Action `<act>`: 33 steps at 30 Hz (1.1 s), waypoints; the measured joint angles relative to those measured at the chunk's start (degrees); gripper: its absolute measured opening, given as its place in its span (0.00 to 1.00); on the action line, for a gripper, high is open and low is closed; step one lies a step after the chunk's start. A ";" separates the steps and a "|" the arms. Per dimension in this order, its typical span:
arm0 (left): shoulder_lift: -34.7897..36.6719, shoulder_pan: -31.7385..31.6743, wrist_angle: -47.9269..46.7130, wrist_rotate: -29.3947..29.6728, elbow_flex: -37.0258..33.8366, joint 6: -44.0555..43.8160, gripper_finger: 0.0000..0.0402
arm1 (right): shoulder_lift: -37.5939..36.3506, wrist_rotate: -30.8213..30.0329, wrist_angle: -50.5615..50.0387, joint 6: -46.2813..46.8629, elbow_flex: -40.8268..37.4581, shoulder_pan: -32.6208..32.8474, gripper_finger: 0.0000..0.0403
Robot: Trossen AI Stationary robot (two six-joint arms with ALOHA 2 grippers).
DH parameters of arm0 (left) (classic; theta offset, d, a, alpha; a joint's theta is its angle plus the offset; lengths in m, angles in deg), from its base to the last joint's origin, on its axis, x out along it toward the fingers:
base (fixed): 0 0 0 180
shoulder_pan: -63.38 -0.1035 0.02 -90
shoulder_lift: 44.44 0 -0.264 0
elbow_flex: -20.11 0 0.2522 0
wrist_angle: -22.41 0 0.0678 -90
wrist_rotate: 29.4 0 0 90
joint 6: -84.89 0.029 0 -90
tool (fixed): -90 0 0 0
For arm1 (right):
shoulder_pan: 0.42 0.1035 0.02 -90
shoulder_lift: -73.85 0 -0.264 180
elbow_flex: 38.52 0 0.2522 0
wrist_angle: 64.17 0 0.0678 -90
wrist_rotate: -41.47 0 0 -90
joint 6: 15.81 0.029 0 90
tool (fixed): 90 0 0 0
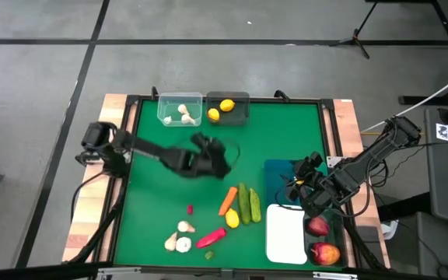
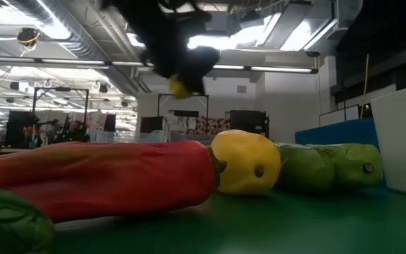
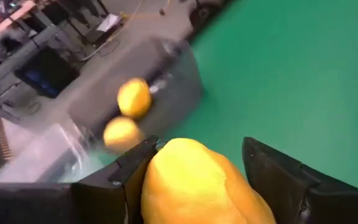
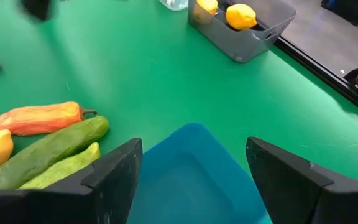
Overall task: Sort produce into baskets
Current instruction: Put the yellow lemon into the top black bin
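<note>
Left gripper (image 1: 212,162) hangs mid-frame above the green table (image 1: 286,132), arm stretched rightward, fingers clamped on a lemon (image 3: 197,186); right gripper (image 1: 302,183) waits open over the blue basket (image 4: 191,180).

— What's around the setup?
— A green mat (image 1: 169,202) in a wooden frame (image 1: 346,117), centre of the overhead frame. Grey floor (image 1: 208,62) across the top.
— And upper right?
— A tripod leg (image 1: 358,40); white cable (image 1: 434,97) along the right edge.
— Low view?
— Ceiling lights (image 2: 273,69) and shelves (image 2: 69,130) behind.
</note>
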 joint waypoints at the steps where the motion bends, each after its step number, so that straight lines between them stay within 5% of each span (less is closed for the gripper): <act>1: 0.37 -2.62 3.92 -1.34 0.00 2.84 0.54 | -0.01 -0.15 0.25 0.02 0.00 0.00 0.72; 7: -0.01 -18.00 25.25 -17.45 0.11 13.13 0.55 | -0.01 -0.65 0.31 0.02 0.00 0.00 0.72; 17: -2.33 -36.25 30.50 -30.63 0.11 -1.55 0.55 | -0.01 -1.04 0.11 -1.37 0.00 0.00 0.72; 20: -5.29 -37.37 33.04 -36.21 0.11 -2.48 0.55 | -0.01 -1.10 0.10 -1.53 0.00 0.00 0.72; 25: -8.73 -36.56 34.79 -37.40 0.11 -0.21 0.55 | -0.03 -1.11 0.20 -1.53 0.00 0.00 0.72; 33: -9.03 -33.64 36.70 -37.57 0.11 16.43 0.55 | -0.03 -0.65 0.17 -2.31 0.00 0.00 0.72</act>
